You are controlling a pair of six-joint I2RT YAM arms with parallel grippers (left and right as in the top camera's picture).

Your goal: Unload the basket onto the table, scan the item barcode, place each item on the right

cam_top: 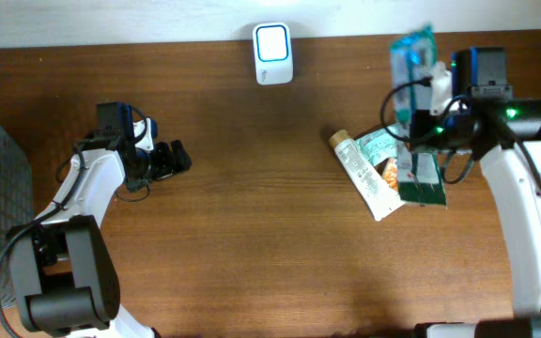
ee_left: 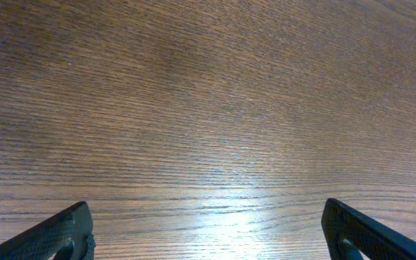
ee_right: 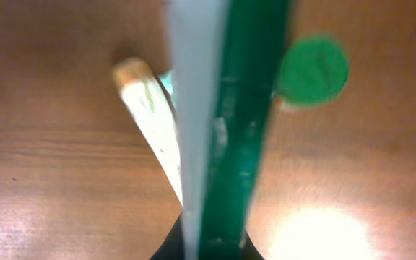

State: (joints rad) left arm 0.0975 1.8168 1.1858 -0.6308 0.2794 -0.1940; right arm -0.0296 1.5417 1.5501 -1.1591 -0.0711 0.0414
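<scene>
**Fingers standing wide on the left, clamping a packet on the right: scan not yet made**

Overhead view: the left gripper is hovering over bare table on the left side, holding nothing and well apart from everything else. The right gripper is working at the right side, in among the goods. One long green-and-white packet is showing both above and below it, with a tube lying close by. The scanner is sitting at the far edge, its window lit, well apart from the right gripper.

Left wrist view: the 2 fingertips are showing at the bottom corners with only wood grain between them, so this pair is fully spread and empty.

Right wrist view: the fingers are pinching a thin flat packet edge-on, pale on 1 face and green on the other. It is running from the fingertips up through the middle of the picture. The tube is lying on the table beyond it, and a blurred green disc is showing to the right; I cannot tell what that is.

Judging by this, the pick-up is done and the release is coming next. That move is calling for the fingers to open, so that the packet is coming free. Which face carries the barcode is not visible.
</scene>
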